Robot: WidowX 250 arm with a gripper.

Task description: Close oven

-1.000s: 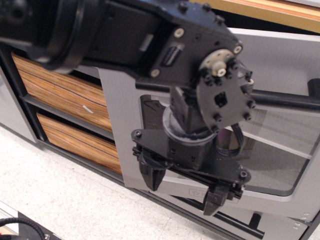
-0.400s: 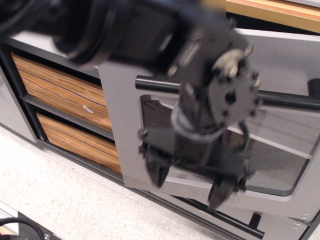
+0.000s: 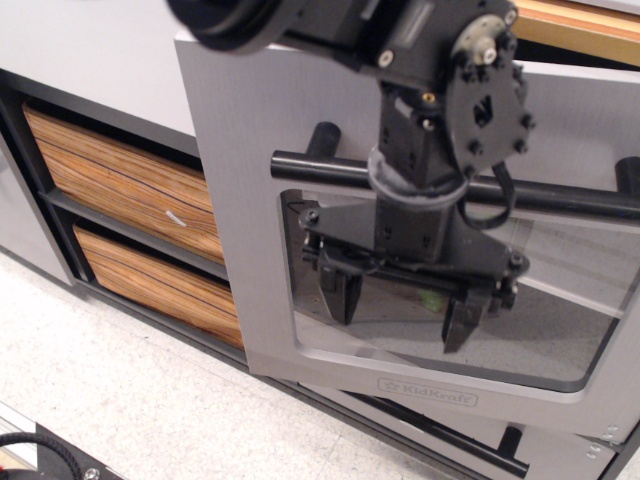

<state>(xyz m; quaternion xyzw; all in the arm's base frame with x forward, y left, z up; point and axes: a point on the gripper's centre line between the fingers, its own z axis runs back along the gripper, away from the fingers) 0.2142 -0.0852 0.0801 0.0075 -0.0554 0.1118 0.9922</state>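
The oven door (image 3: 240,200) is brushed silver-grey with a clear rounded window (image 3: 560,340), a thick black bar handle (image 3: 310,166) and a "KidKraft" logo (image 3: 428,392) near its lower edge. The door stands out from the cabinet front and looks ajar. My gripper (image 3: 402,310) hangs in front of the window, just below the bar handle, fingers pointing down. Its two fingers (image 3: 340,292) are spread apart with nothing between them. My arm hides the middle of the handle.
Two wood-grain drawer fronts (image 3: 120,185) sit at the left in a black frame. A narrow silver drawer with a thin black handle (image 3: 470,445) lies under the oven. A wooden counter edge (image 3: 590,30) runs at the top right. Speckled floor (image 3: 130,400) is below.
My gripper has risen and shifted right, from the door's lower edge up to just under the bar handle. More of the door's left side and the logo now show.
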